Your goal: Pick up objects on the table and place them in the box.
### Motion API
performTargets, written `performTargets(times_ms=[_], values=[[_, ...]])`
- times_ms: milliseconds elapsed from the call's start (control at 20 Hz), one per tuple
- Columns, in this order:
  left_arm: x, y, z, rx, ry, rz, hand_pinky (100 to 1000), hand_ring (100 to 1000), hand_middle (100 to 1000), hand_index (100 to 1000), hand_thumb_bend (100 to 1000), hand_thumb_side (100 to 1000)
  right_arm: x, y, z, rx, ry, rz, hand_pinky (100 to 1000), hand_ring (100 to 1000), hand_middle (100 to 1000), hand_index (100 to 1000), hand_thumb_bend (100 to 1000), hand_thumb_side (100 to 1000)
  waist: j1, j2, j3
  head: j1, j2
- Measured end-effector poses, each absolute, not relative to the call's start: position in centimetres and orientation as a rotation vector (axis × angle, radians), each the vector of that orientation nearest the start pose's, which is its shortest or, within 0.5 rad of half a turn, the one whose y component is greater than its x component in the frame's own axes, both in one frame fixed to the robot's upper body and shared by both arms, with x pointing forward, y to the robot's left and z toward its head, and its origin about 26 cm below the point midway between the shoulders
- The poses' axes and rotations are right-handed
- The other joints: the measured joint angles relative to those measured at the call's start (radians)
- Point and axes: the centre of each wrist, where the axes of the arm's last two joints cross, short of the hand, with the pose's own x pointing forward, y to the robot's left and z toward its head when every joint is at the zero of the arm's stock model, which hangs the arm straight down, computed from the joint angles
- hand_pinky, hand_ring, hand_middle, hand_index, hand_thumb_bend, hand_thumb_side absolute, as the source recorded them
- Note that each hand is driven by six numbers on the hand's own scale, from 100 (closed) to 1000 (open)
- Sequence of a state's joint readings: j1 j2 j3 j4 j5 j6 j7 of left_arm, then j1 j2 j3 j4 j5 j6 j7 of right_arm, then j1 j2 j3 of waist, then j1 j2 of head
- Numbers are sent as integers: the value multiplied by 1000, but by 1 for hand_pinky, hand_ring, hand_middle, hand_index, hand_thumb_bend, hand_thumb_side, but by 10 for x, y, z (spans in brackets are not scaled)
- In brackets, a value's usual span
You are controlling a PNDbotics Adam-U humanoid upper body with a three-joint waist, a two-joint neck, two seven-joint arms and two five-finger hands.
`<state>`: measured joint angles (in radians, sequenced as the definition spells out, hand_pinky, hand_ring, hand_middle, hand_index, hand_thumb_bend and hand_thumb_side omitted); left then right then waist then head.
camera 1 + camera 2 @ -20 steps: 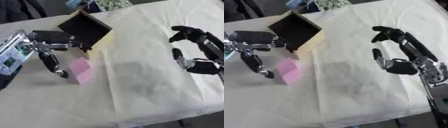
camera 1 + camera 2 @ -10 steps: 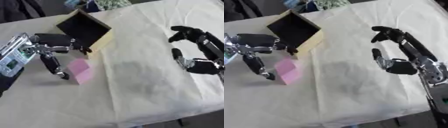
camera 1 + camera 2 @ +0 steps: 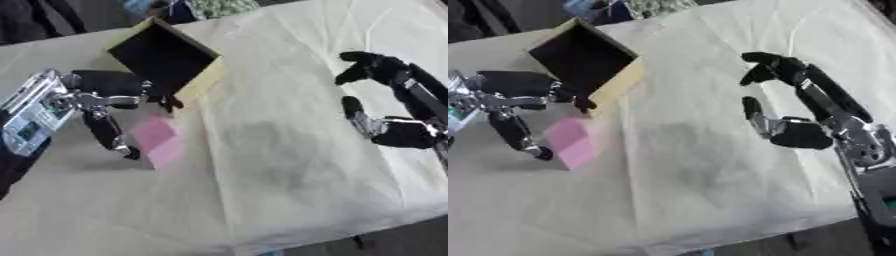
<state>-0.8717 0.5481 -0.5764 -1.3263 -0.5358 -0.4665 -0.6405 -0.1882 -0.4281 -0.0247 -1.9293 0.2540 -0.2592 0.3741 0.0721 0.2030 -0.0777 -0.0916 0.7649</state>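
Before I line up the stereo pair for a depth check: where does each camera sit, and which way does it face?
Left eye view: in the head, looking down at the cream cloth-covered table; left hand by the pink block, right hand at the right edge.
Right eye view: beside it, same downward aim; more of the right arm shows, less of the left.
Both share the black-lined cardboard box, the block and both hands.

At left of frame I saw a pink block (image 3: pixel 157 141) lying flat just below the open, dark-lined yellow box (image 3: pixel 164 57).
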Motion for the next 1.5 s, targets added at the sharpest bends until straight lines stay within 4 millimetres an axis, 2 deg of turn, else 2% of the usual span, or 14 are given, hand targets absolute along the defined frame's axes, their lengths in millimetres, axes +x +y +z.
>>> performTargets(times_ms=[250,400,450,700,1150,1500], values=[[423,192,194,-449,1937,2909,845,753,666,876,568,100,296,-299,167,-329,-2106,1076,778,753,638,935,100,375,1,2,0,-1,0],[423,192,194,-452,1935,2910,845,753,666,876,568,100,296,-299,167,-329,-2105,1077,778,753,638,935,100,375,1,4,0,-4,0],[423,192,193,-453,1934,2911,836,726,628,843,547,100,296,-299,167,-329,-2105,1077,778,753,638,935,100,376,2,4,0,-4,0],[424,192,192,-457,1931,2909,825,694,596,814,520,100,296,-299,167,-327,-2105,1080,778,753,637,935,100,378,2,6,1,-6,0],[425,192,193,-466,1942,2906,781,573,457,679,441,100,297,-299,167,-326,-2103,1081,779,754,638,936,100,380,2,6,3,-9,0],[420,199,209,-507,1971,2862,777,565,444,669,455,100,297,-299,166,-325,-2102,1082,780,754,638,936,100,379,3,5,9,-14,0]])
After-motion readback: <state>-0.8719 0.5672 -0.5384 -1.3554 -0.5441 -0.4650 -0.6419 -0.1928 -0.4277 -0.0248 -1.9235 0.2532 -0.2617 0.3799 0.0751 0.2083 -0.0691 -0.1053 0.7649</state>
